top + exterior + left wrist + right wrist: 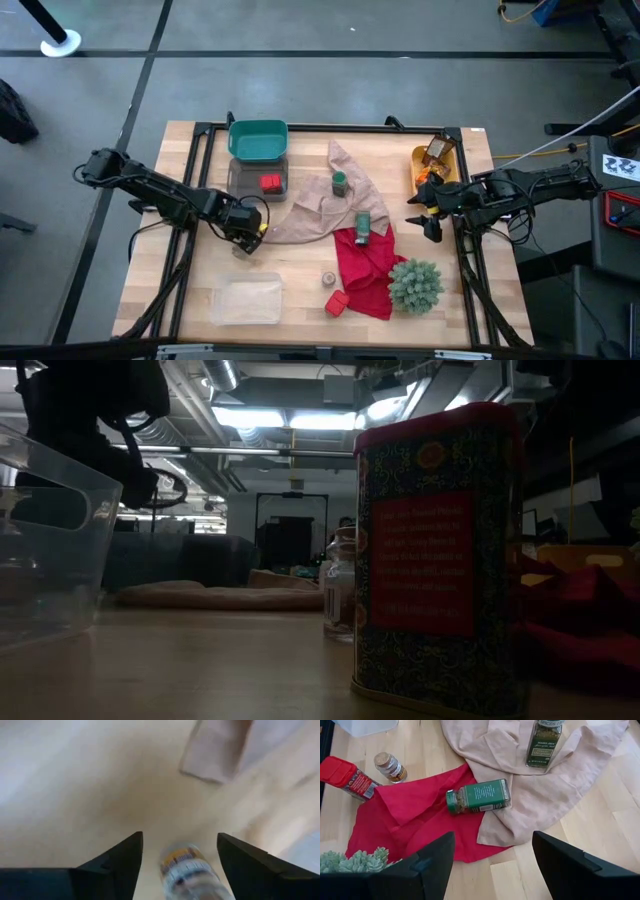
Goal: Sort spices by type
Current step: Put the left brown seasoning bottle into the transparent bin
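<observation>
1. Hovering over bare wood between the grey tray (257, 180) and the clear bin (245, 301), the left gripper (243, 232) has its fingers spread with a small round pot (187, 872) standing between them, apparently upright. No finger visibly touches it; whether it is just released or about to be taken, cannot tell.
2. Risk: an upright round pot may tip over on the table if nudged by a finger, ending up out of line with the jaws.
3. Right gripper (424, 212) sits near the table's right edge beside the yellow tray (423, 160), fingers wide apart, holding nothing.
4. Spices still loose: a green jar (478, 795) lies on its side where the red cloth (400, 815) meets the beige cloth (530, 795); a second green jar (543, 742) stands upright on the beige cloth; a red tin (337, 302) and a tan pot (328, 278) sit near the red cloth's edge. One red tin (270, 182) is already in the grey tray.
5. Risk: closing on the lying jar could pinch cloth with it and drag the upright jar over.
6. Room: open wood around the left gripper. The spiky plant (414, 284) crowds the right arm's path toward the red tin.
</observation>
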You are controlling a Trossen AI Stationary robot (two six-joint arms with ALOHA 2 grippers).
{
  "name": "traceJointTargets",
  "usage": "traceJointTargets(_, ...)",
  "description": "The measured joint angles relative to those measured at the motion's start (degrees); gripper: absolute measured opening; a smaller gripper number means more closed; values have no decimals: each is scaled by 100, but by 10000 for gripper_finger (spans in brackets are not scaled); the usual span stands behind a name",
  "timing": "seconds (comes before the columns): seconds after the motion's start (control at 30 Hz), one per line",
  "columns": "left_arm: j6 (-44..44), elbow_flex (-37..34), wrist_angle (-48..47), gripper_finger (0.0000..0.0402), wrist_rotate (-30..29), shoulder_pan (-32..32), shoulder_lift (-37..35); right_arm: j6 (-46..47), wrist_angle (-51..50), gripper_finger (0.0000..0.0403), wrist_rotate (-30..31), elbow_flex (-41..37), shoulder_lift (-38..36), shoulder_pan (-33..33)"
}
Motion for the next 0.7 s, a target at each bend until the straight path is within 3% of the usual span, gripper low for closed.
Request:
traceJointTargets(0.17,-79,122,14,246,512,46,-2,0,1,266,0,0,-1,-1)
traceJointTargets(0.7,-702,127,-51,249,736,-445,1,-4,0,266,-2,0,-1,-1)
